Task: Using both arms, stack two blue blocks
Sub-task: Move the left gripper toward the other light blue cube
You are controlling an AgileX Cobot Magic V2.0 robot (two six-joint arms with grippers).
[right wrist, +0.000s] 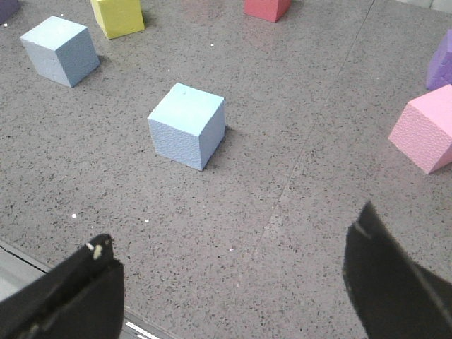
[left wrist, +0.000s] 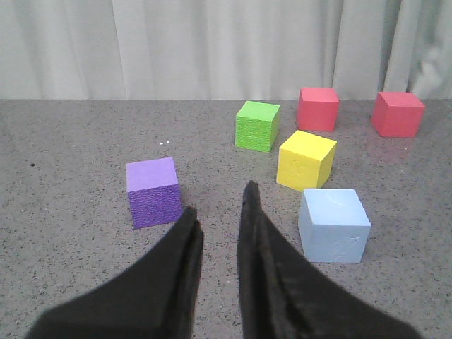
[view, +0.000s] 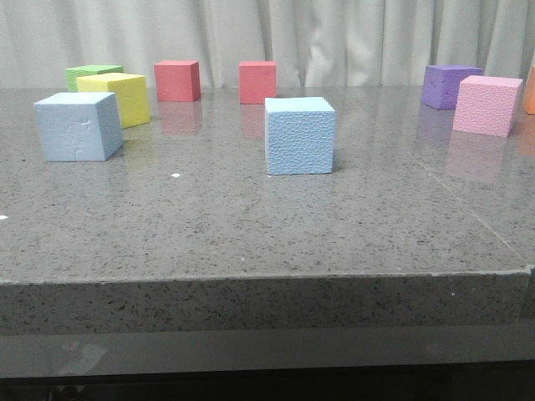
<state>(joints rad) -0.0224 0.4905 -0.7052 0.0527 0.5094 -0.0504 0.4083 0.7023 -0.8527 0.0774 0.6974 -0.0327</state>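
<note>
Two pale blue blocks stand apart on the grey table. One blue block (view: 300,135) is in the middle and also shows in the right wrist view (right wrist: 186,126). The other blue block (view: 78,125) is at the left and shows in both wrist views (left wrist: 333,224) (right wrist: 59,50). Neither gripper shows in the front view. My left gripper (left wrist: 219,199) is empty, its fingers a narrow gap apart, short of the left blue block and beside it. My right gripper (right wrist: 233,227) is wide open and empty, above the table's front edge, short of the middle blue block.
Yellow (view: 119,98), green (view: 92,73) and two red cubes (view: 177,80) (view: 257,82) stand at the back. A purple cube (view: 450,86) and a pink cube (view: 488,104) are at the right. Another purple cube (left wrist: 152,192) lies near my left gripper.
</note>
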